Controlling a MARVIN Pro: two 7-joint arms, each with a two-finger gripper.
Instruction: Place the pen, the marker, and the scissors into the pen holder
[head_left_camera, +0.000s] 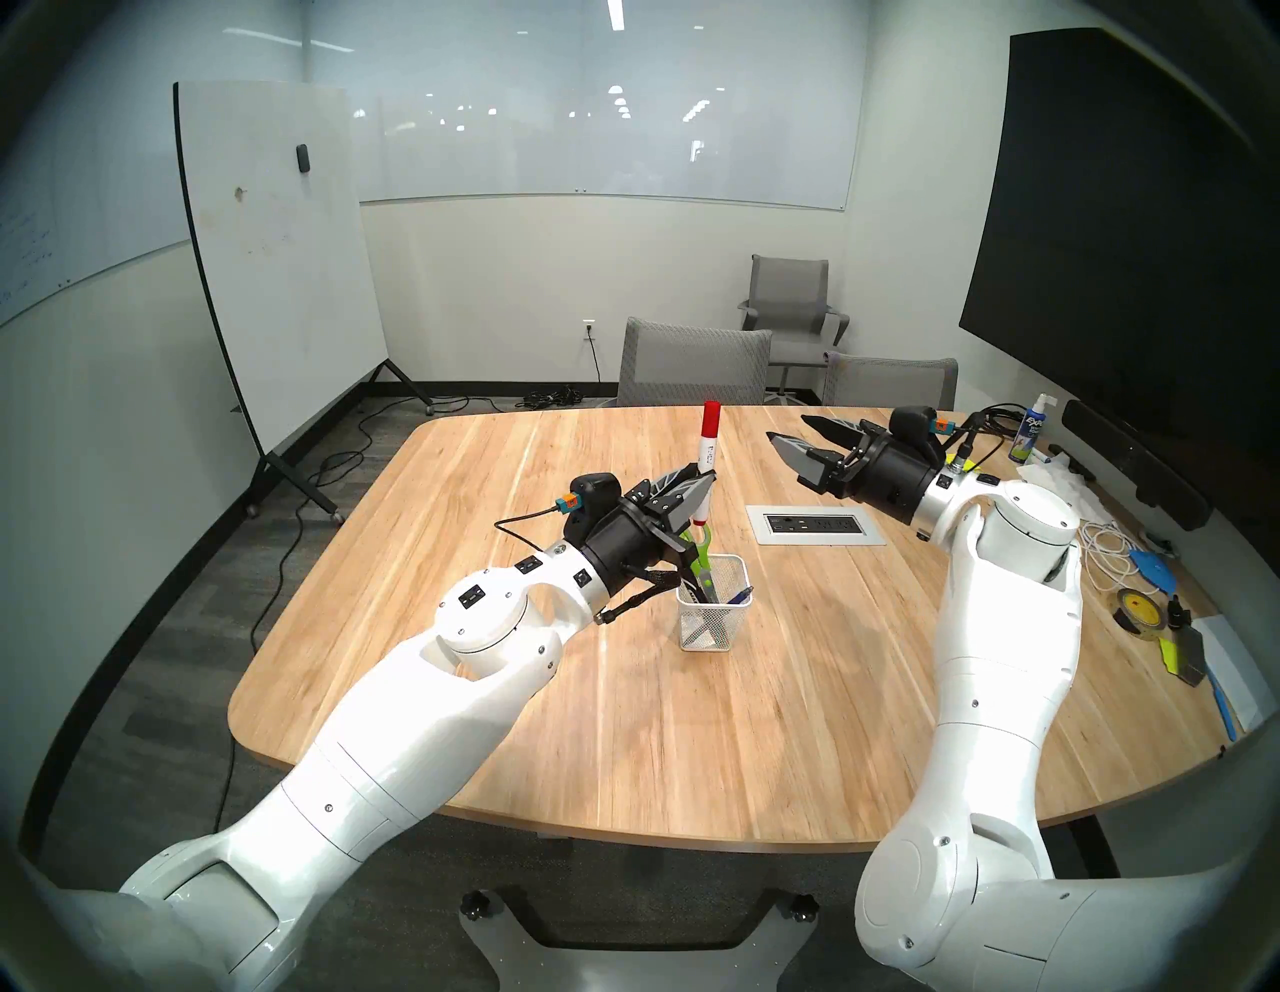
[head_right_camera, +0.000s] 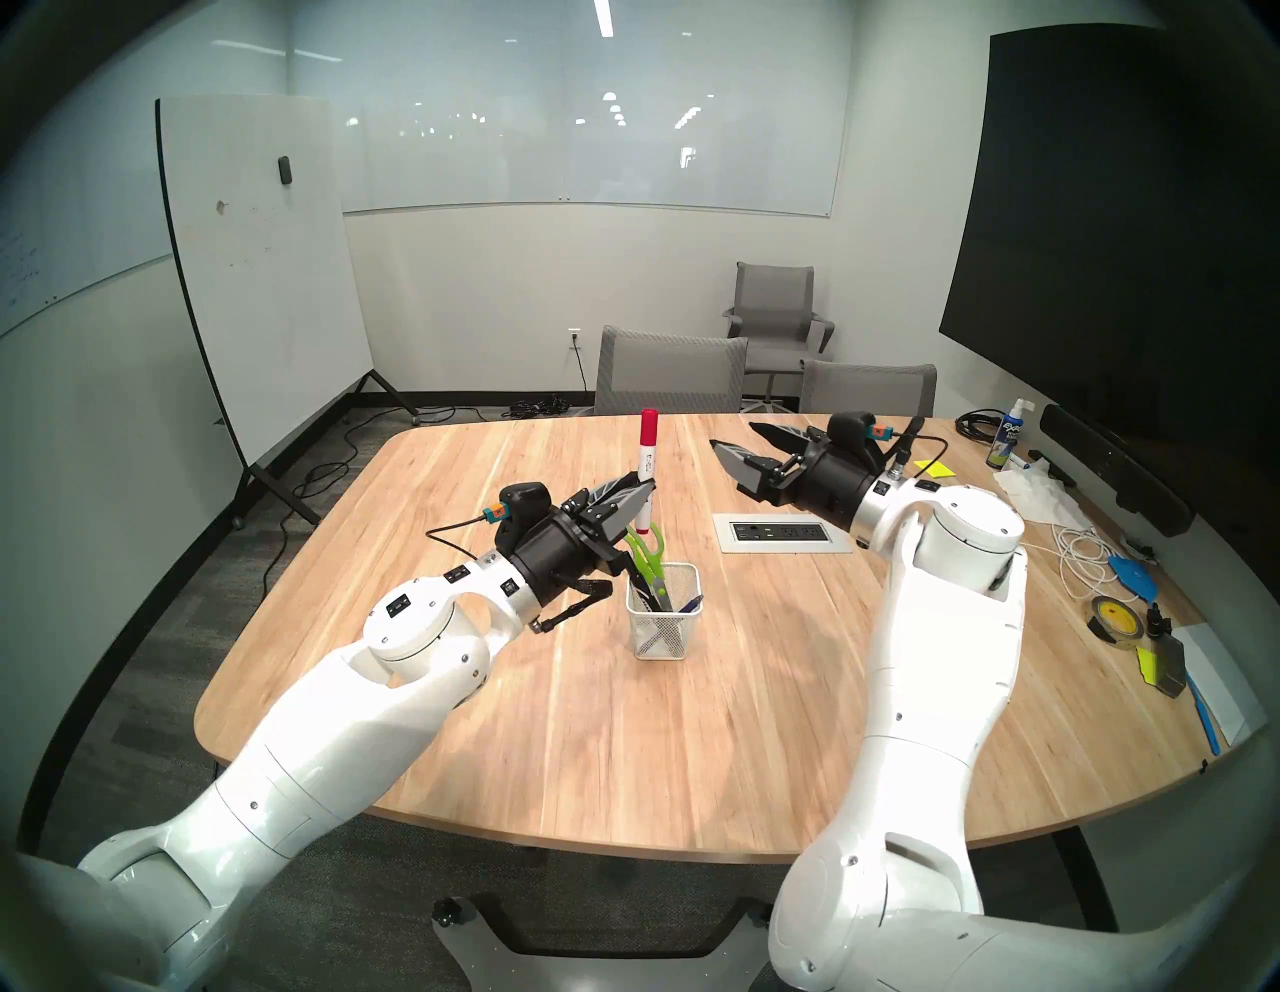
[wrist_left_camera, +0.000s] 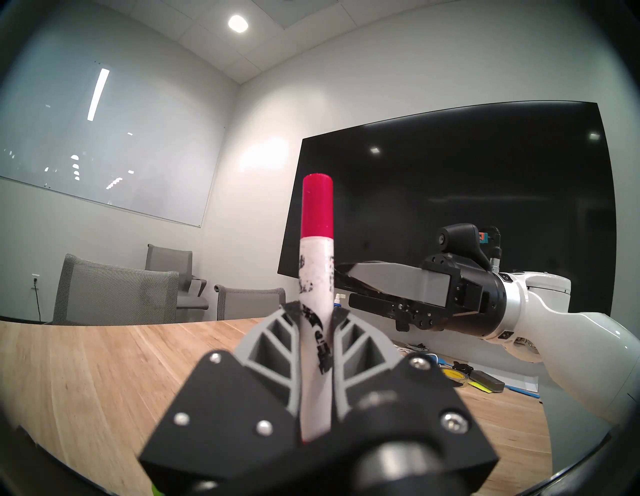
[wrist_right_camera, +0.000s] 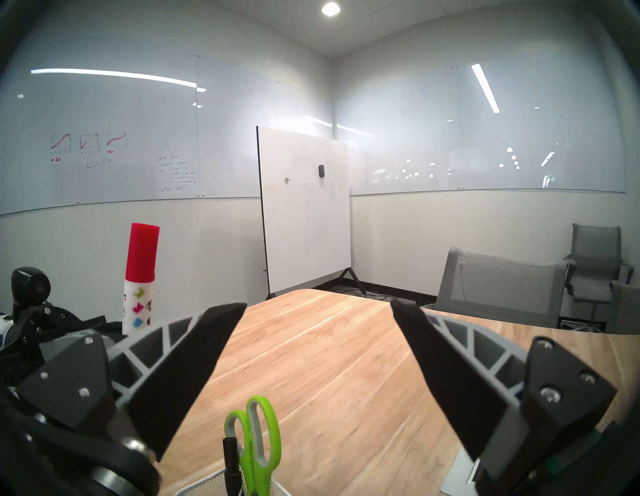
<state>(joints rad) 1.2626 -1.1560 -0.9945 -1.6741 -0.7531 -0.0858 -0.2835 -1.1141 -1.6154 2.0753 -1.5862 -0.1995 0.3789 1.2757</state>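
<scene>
My left gripper (head_left_camera: 699, 488) (wrist_left_camera: 317, 308) is shut on the marker (head_left_camera: 708, 443) (wrist_left_camera: 316, 263), a white one with red ends, held upright. Its lower end hangs just above the far left side of the pen holder (head_left_camera: 713, 620) (head_right_camera: 661, 634), a white mesh cup on the table. Standing in the cup are the scissors (head_left_camera: 701, 554) (wrist_right_camera: 258, 436) with green handles up, the blue pen (head_left_camera: 740, 596) and a black marker (wrist_right_camera: 230, 460). Farther back on the right, my right gripper (head_left_camera: 786, 427) (wrist_right_camera: 318, 304) hovers open and empty above the table.
A grey power outlet plate (head_left_camera: 816, 524) is set into the wooden table (head_left_camera: 623, 727) right of the cup. Along the right edge lie a spray bottle (head_left_camera: 1027, 429), white cables (head_left_camera: 1108, 547), a tape roll (head_left_camera: 1136, 606) and small tools. Grey chairs (head_left_camera: 692, 360) stand behind the table.
</scene>
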